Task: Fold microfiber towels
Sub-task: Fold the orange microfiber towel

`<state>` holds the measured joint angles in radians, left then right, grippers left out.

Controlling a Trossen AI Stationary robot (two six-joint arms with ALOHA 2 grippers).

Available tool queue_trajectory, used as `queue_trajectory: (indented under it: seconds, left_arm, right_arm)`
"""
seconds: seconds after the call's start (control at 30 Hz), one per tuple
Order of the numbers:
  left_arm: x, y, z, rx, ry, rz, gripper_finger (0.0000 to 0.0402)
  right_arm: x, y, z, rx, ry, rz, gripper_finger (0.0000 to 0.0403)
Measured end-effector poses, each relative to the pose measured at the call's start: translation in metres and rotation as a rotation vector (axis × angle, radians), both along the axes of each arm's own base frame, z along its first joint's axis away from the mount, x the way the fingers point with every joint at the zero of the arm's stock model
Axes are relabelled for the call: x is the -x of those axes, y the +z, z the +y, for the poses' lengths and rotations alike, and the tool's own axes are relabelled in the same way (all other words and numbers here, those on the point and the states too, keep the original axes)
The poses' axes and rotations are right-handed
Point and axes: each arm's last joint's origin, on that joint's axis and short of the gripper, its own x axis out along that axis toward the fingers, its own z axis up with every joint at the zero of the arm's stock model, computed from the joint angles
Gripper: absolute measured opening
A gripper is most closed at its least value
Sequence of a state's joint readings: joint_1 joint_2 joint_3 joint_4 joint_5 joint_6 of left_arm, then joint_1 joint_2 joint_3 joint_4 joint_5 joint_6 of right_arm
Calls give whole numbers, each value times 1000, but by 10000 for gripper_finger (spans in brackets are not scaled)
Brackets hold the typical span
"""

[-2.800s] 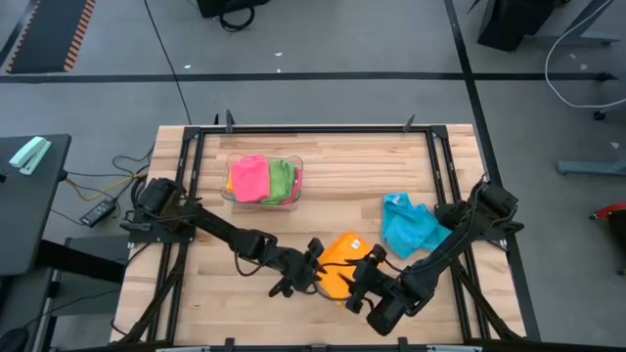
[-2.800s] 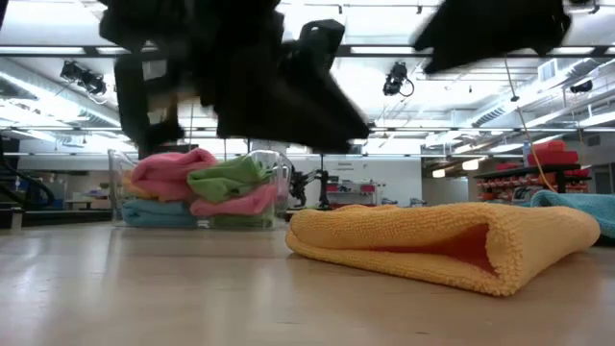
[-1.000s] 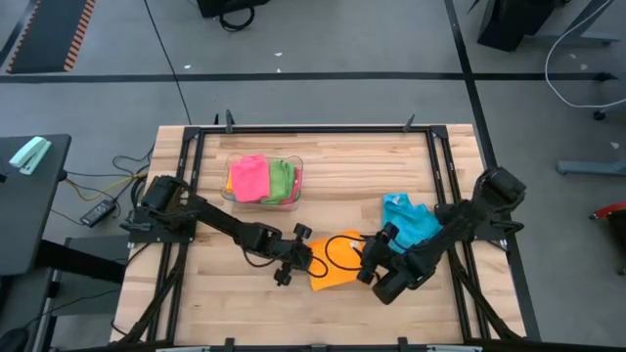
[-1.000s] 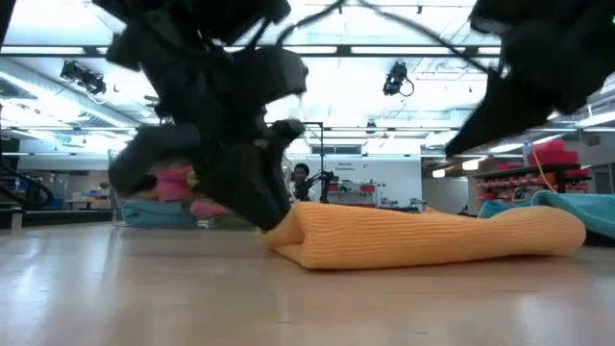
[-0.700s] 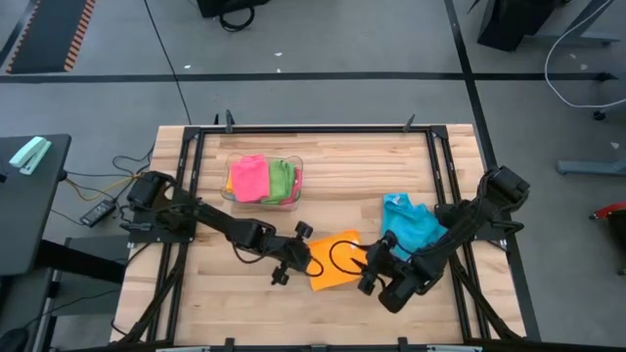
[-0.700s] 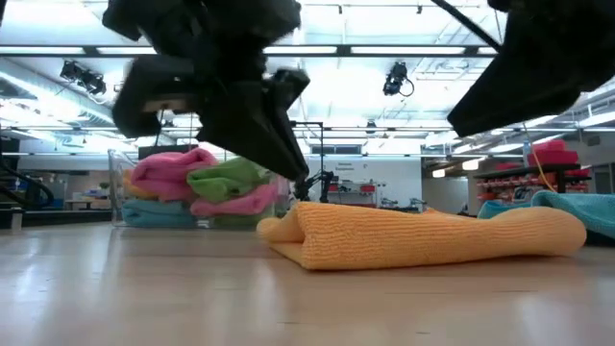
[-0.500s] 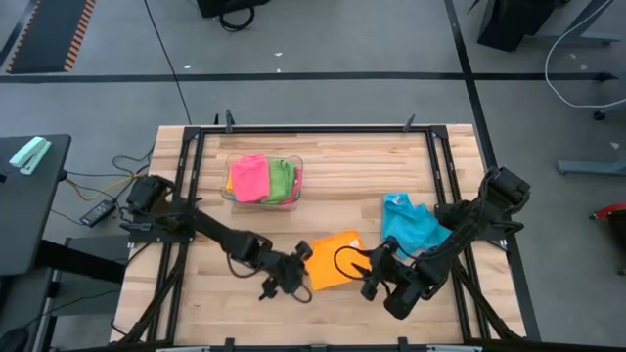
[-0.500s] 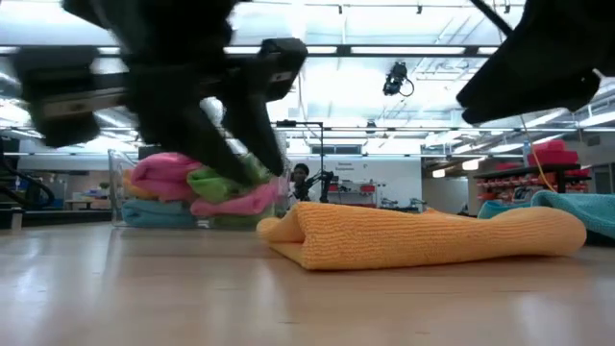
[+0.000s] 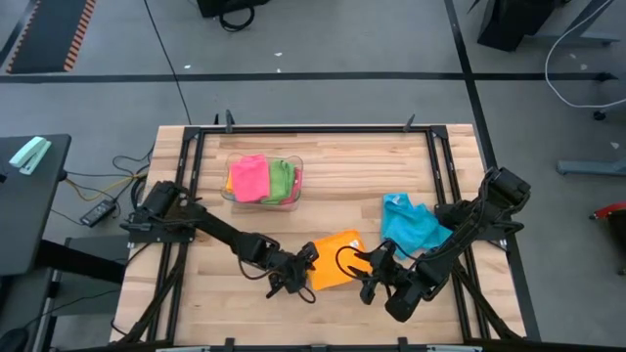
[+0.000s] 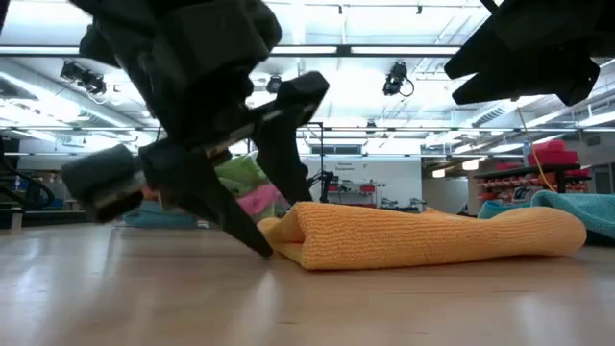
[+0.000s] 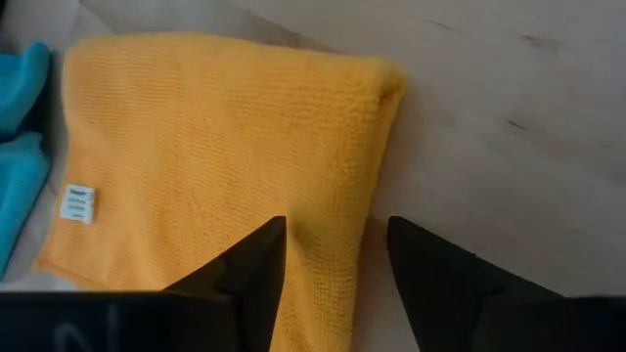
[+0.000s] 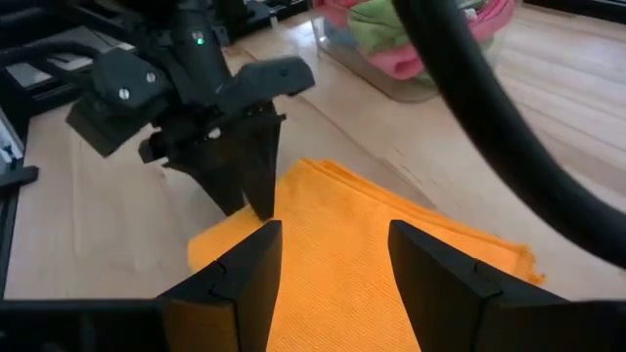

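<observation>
The orange towel lies folded flat on the wooden table near its front edge. My left gripper is open at the towel's left end, one finger on each side of the folded edge. My right gripper hangs open above the towel's right part, clear of it. A crumpled blue towel lies to the right. Pink and green towels sit in a clear bin at the back. My left gripper's open fingers slant down from the table's left over the orange towel's folded left edge. One fingertip reaches the table right beside that edge. Whether either finger touches the cloth, I cannot tell. The towel lies flat on the table.
The clear bin stands at the back left of the work area. A black frame runs around the table top. A black cable of my right arm loops over the orange towel. Bare wood lies at the front left.
My left gripper has opened and come down to the orange towel's left end, rolling its wrist and swinging toward the near edge and back. The towel's end still lies on the table. My right gripper has drawn back a little from the near edge, still open.
</observation>
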<state>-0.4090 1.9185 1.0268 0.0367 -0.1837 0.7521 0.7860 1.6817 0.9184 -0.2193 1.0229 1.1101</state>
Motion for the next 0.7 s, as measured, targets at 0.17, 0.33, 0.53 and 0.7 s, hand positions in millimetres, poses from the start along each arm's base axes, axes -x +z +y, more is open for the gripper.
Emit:
queue_trajectory:
  seconds: [0.17,0.33,0.53,0.7]
  left_arm:
    - [-4,-3,8,0,39,4,174]
    - [-7,-6,15,-29,35,8,156]
    - [-11,-16,21,-77,-1,28,126]
    - [-10,-23,21,-86,-3,49,68]
  right_arm:
    - [-1,1,1,8,15,-6,197]
    - [-5,5,6,1,68,-13,197]
    - [-6,6,7,12,82,-16,197]
    - [-6,6,7,11,81,-17,197]
